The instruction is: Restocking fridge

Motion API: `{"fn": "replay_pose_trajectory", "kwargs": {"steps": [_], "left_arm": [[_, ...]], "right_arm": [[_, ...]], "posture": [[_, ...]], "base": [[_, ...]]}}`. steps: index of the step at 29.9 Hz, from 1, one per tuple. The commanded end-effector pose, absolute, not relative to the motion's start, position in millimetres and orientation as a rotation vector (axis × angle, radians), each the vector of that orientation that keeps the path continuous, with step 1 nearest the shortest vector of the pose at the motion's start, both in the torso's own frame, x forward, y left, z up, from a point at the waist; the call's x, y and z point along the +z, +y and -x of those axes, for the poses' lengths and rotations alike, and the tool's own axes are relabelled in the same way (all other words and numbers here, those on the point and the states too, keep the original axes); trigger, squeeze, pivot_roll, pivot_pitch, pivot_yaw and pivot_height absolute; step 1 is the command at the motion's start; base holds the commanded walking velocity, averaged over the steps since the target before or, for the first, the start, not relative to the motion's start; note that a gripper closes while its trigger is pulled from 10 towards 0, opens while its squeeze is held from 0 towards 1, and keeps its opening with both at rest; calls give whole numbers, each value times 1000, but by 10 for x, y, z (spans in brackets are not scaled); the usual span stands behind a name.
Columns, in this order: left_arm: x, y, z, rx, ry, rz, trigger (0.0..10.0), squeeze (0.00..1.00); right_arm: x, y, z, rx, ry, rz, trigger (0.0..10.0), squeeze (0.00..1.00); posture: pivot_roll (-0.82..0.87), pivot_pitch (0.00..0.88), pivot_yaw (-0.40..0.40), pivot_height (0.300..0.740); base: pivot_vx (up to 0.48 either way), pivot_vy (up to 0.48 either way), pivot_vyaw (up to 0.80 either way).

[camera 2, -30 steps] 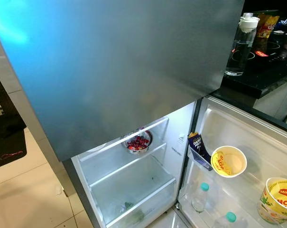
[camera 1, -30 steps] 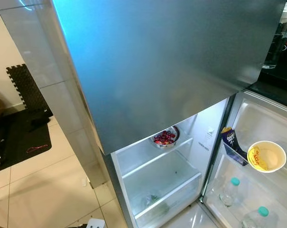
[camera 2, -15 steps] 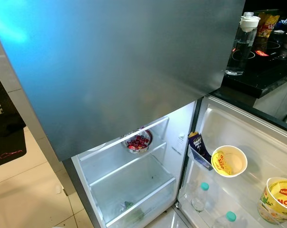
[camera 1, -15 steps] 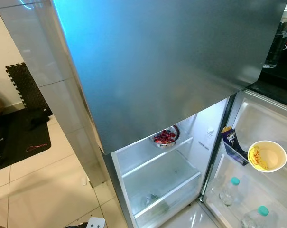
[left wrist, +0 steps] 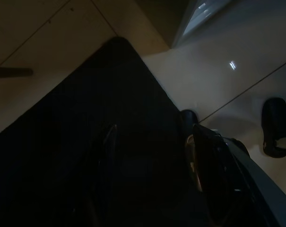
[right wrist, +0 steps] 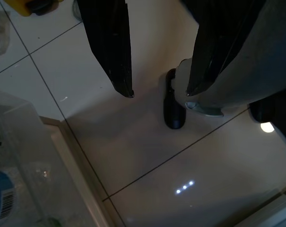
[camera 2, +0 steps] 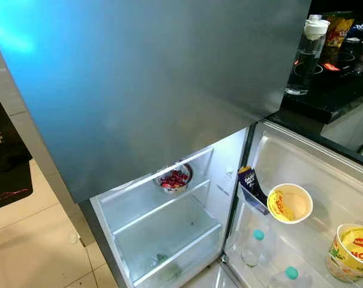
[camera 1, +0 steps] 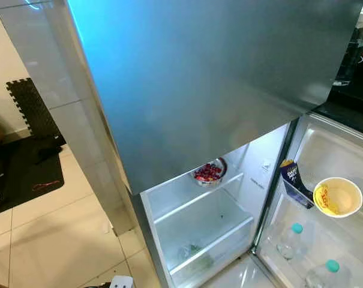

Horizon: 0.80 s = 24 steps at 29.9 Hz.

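A home kitchen: an open fridge (camera 1: 199, 222) beside a black cooktop counter (camera 2: 337, 90) on tiled floor (camera 1: 55, 240).

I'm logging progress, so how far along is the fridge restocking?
Partly done: the fridge door stands open, holding a paper cup, a snack packet, bottles and a yellow tub; a bowl of berries sits on a shelf. The right gripper hangs open and empty over the floor; the bottom drawer holds some greens.

Off to the left we've got a black mat (camera 1: 22, 174) on the pale tiled floor (camera 1: 55, 240), with a dark foam tile (camera 1: 32, 108) leaning against the wall behind it. Far right, a black counter (camera 2: 334, 90) holds a clear bottle (camera 2: 304, 57) and a yellow snack bag (camera 2: 336, 30).
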<state>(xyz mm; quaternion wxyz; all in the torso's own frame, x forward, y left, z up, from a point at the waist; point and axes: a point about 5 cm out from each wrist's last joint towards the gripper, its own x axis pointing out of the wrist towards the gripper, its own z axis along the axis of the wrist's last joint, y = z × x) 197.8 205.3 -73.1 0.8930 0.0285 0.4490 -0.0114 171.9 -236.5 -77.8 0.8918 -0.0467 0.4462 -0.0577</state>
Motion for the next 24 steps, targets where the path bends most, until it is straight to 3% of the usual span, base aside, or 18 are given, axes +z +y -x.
{"fn": "replay_pose_trajectory", "kwargs": {"steps": [1,24], "left_arm": [[-760,2076,-1921,-8,950,-52,10000,0],[-738,2074,-1967,-11,946,-56,10000,0]], "right_arm": [[-827,-2323,-1645,-103,961,102,10000,0],[-823,-2343,-1646,-116,964,101,10000,0]], "posture": [[-139,139,70,740],[-139,140,72,740]], "base": [[0,0,0],[0,0,0]]}}
